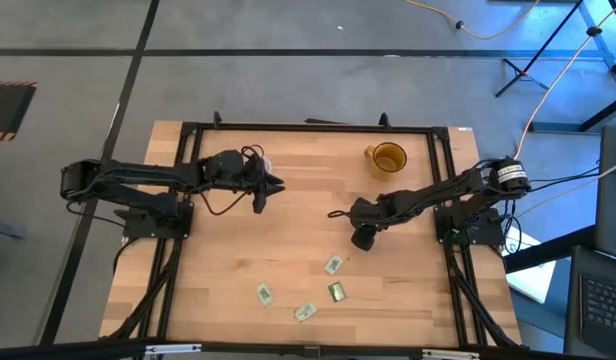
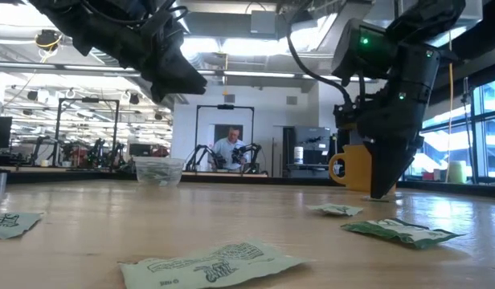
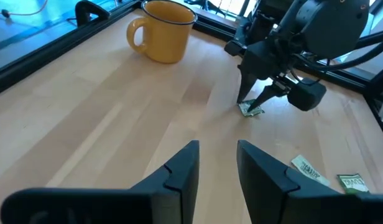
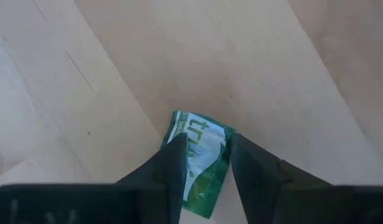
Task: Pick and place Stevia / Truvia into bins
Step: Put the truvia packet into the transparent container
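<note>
Five sachets (image 1: 334, 264) show on the table (image 1: 238, 260), with one yellow mug (image 1: 387, 158) and one clear cup (image 2: 159, 171).

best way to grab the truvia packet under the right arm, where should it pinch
Come straight down from above. The sachet lies flat on the wooden table, so there is no side to hook. The right end effector is already over it, a finger on each side across the narrow width. Probably pinch the two long edges near the middle, so the paper buckles up between the fingers.

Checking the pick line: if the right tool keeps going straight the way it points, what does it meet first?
The right tool points down at a green-and-white Truvia sachet lying flat on the table. It would likely meet that sachet first, its fingers open astride it.
</note>
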